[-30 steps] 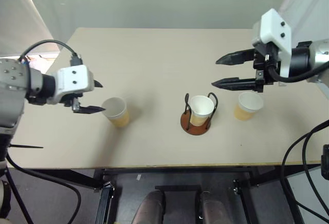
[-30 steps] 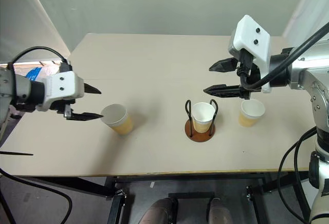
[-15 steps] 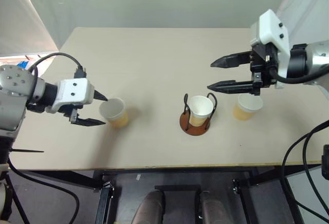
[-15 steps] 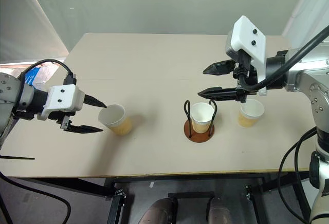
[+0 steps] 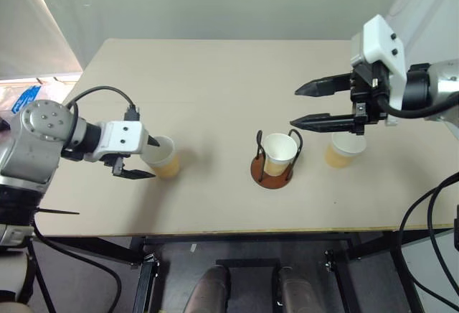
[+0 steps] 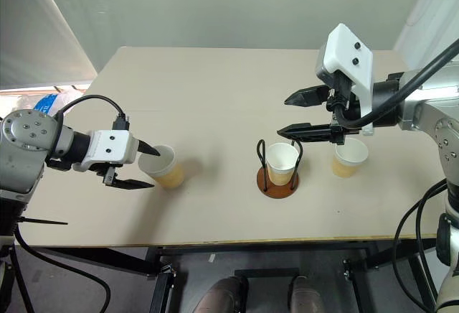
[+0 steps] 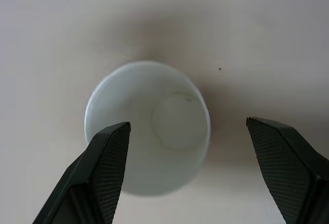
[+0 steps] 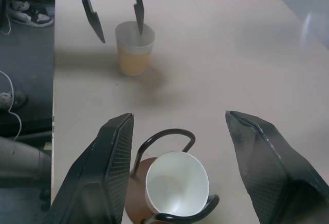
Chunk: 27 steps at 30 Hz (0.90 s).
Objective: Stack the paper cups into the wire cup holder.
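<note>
L gripper jaws apart at the left cup, not gripping. R gripper apart, above holder w/ one cup; third cup beside it.

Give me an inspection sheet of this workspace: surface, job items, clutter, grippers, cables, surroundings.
Surface: beige table, tidy.
Job's things: wire cup holder holds one paper cup; second cup stands on the robot's left, third cup on its right, both upright.
Clutter: nothing seen.
Grippers: left gripper open, one finger over the second cup's mouth, one outside it; right gripper open, empty, raised between holder and third cup.
Cables: black cables on both arms, off the table.
Surroundings: pale backdrop behind.
</note>
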Motion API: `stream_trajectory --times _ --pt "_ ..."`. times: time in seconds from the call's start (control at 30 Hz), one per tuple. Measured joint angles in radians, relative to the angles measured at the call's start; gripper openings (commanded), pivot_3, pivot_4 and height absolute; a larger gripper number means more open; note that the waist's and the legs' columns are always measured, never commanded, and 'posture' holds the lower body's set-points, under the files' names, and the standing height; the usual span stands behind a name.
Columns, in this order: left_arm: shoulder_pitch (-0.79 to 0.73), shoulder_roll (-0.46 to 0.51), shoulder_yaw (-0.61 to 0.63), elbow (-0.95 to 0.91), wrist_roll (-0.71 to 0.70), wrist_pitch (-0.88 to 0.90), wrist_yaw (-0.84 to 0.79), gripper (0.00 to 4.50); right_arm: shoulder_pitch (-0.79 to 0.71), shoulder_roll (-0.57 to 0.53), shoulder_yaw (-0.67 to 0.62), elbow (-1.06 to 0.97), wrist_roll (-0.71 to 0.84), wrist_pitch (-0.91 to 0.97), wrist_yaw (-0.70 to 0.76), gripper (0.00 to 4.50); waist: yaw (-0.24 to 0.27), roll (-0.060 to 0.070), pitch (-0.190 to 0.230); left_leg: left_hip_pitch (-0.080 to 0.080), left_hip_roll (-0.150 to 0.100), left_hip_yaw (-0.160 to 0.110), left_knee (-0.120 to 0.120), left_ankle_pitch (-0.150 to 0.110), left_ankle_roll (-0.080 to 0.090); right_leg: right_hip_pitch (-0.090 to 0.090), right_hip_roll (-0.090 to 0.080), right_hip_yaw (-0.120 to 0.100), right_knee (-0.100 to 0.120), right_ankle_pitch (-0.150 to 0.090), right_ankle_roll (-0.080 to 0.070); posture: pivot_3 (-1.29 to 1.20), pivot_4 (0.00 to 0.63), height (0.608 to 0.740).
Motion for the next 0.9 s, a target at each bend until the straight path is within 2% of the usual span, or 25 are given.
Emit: stream_trajectory --times 0.03,0.1,0.37,0.73,0.9 --pt "0.0 -0.003 0.0 0.0 0.001 -0.001 0.001 3.43 0.0 -0.001 0.0 0.0 0.003 0.0 -0.002 3.03 0.0 0.0 0.0 0.0 0.0 0.0 0.0 0.0 0.0 0.0 0.0 0.0 0.0 0.0 0.0 0.0 0.15 0.74" --pt "0.0 -0.012 -0.003 0.0 0.01 -0.006 0.003 2.79 0.003 -0.002 0.0 -0.001 0.004 0.0 -0.004 3.03 0.0 0.0 0.0 0.0 0.0 0.0 0.0 0.0 0.0 0.0 0.0 0.0 0.0 0.0 0.0 0.0 0.15 0.74" --pt "0.0 -0.035 -0.035 0.01 0.035 -0.023 -0.004 0.05 0.02 -0.006 0.0 -0.002 0.028 0.001 -0.018 3.03 0.0 0.0 0.0 0.0 0.0 0.0 0.002 0.0 0.0 0.0 0.0 0.0 0.002 0.0 0.0 0.0 0.15 0.74" --pt "-0.011 -0.041 -0.038 0.017 0.025 -0.005 -0.034 0.05 0.05 -0.008 -0.013 0.001 0.048 -0.037 -0.03 3.03 0.0 0.0 0.0 0.0 0.0 0.0 0.003 0.001 0.0 0.0 0.0 0.0 0.004 0.0 0.0 0.0 0.15 0.74" --pt "-0.106 -0.086 -0.037 0.005 -0.034 0.086 -0.071 0.05 0.082 -0.022 -0.048 0.013 0.063 -0.079 -0.019 3.03 0.004 -0.001 0.0 -0.001 0.0 0.0 0.004 0.001 0.001 0.0 0.0 0.0 0.004 0.0 0.0 0.0 0.15 0.74"
